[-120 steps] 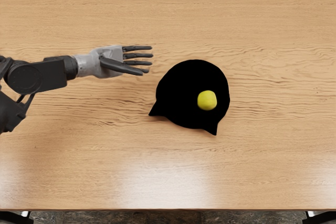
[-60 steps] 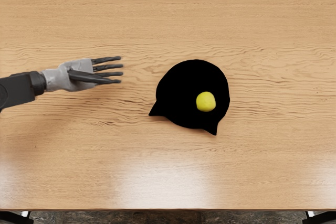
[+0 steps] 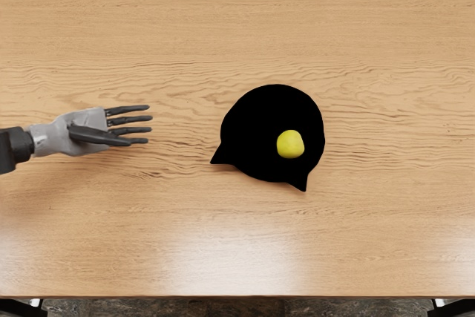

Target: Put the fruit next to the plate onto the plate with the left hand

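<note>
A small yellow fruit (image 3: 290, 144) lies on the black plate (image 3: 256, 131), right of the plate's middle. My left hand (image 3: 111, 128) hovers over the table well to the left of the plate, fingers stretched out flat toward it and holding nothing. A wide strip of bare wood separates the fingertips (image 3: 145, 118) from the plate's left edge. The right arm does not show.
The wooden table (image 3: 237, 243) fills the view, with its far edge along the top and its near edge along the bottom. Nothing besides the plate and fruit stands on it.
My left hand has drawn back to the left and toward the near side, away from the plate, staying open. The fruit has shifted very slightly left on the plate.
</note>
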### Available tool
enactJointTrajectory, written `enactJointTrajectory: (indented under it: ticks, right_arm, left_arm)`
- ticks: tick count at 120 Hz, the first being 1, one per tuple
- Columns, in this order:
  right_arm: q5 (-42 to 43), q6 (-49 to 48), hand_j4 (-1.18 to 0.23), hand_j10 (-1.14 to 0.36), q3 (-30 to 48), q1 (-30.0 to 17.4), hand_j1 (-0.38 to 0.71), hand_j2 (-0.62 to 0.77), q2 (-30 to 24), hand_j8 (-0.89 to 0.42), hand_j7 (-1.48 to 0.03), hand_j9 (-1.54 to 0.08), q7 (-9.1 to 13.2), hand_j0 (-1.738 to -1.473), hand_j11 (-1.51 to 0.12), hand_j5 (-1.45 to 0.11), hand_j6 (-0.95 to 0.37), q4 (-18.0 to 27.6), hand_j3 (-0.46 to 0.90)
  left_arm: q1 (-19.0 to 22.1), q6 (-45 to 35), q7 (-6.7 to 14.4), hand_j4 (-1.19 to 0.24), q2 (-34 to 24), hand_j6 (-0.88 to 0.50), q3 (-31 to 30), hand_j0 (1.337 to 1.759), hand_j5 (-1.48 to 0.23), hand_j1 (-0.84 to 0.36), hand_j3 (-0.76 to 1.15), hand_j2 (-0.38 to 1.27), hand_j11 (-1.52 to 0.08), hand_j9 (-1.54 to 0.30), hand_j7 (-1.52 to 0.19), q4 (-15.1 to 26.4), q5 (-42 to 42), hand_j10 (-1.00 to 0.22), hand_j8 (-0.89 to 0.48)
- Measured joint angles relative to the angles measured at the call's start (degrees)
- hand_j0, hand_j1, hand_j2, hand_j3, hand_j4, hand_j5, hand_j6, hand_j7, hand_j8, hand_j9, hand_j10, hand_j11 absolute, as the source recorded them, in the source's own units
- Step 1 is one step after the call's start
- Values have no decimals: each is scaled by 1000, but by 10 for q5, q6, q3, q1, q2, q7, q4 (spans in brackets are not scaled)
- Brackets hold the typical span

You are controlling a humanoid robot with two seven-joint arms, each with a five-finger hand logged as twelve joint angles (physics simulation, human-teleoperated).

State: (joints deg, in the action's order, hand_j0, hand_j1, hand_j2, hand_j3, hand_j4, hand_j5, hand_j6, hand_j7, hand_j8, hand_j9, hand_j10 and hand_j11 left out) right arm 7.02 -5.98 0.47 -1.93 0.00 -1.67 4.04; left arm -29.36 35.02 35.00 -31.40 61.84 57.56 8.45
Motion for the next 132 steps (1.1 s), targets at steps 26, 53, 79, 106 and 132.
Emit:
enactJointTrajectory:
  ticks: [26,53,79,106,132]
  right_arm:
    - [0,0,-37,-37,0,0,-305,-7,0,-37,-47,-47,0,-1658,-47,-47,-37,0,0]
    - [0,0,-37,-37,0,0,-305,-7,0,-37,-47,-47,0,-1658,-47,-47,-37,0,0]
    - [0,0,-37,-37,0,0,-305,-7,0,-37,-47,-47,0,-1658,-47,-47,-37,0,0]
    - [0,0,-37,-37,0,0,-305,-7,0,-37,-47,-47,0,-1658,-47,-47,-37,0,0]
    - [0,0,-37,-37,0,0,-305,-7,0,-37,-47,-47,0,-1658,-47,-47,-37,0,0]
  left_arm:
    - [4,0,0,-252,-3,-252,-5,1658,-329,45,0,51,-329,-329,-329,11,-10,-252,-252]
    - [6,0,0,-252,-11,-251,-5,1658,-328,46,0,51,-328,-328,-328,10,-12,-251,-251]
    - [20,0,0,-251,-55,-251,-4,1658,-328,46,0,51,-328,-328,-328,15,-39,-251,-251]
    - [27,0,0,-251,-60,-251,-2,1658,-328,47,0,51,-328,-328,-328,40,-58,-251,-251]
    - [27,0,0,-251,-60,-251,-1,1658,-328,47,0,51,-328,-328,-328,47,-63,-251,-251]
